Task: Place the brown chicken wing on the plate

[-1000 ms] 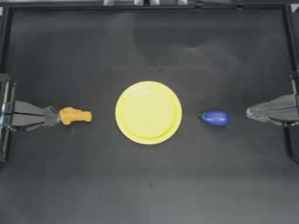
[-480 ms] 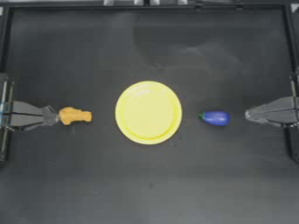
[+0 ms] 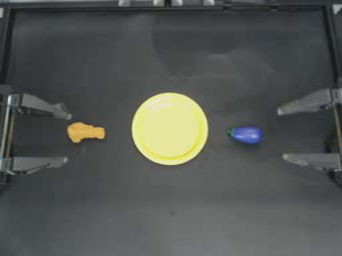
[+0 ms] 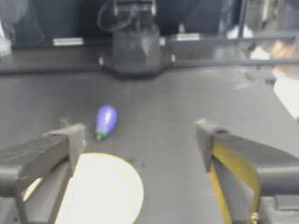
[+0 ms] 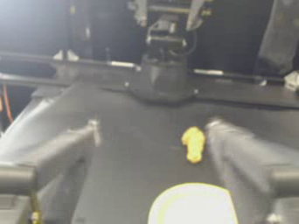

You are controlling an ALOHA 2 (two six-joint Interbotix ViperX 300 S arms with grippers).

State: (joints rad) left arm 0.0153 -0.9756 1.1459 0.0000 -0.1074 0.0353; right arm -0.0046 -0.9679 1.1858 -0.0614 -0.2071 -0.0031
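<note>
The brown chicken wing (image 3: pixel 85 132) lies on the table left of the yellow plate (image 3: pixel 169 128), apart from it. My left gripper (image 3: pixel 65 137) is open wide at the left edge, its fingertips just short of the wing, holding nothing. My right gripper (image 3: pixel 283 134) is open wide at the right edge and empty. The right wrist view shows the wing (image 5: pixel 193 143) beyond the plate (image 5: pixel 192 205), between the spread right gripper (image 5: pixel 153 127) jaws. The left wrist view shows the left gripper (image 4: pixel 138 131) and the plate (image 4: pixel 99 192); the wing is hidden there.
A blue eggplant-like toy (image 3: pixel 246 135) with a green tip lies right of the plate, between it and the right gripper, and appears in the left wrist view as the blue toy (image 4: pixel 105 121). Raised table edges run along the back and both sides.
Both grippers, shut in the earlier frames, now stand wide open. The wing, the plate and the blue toy have not moved.
</note>
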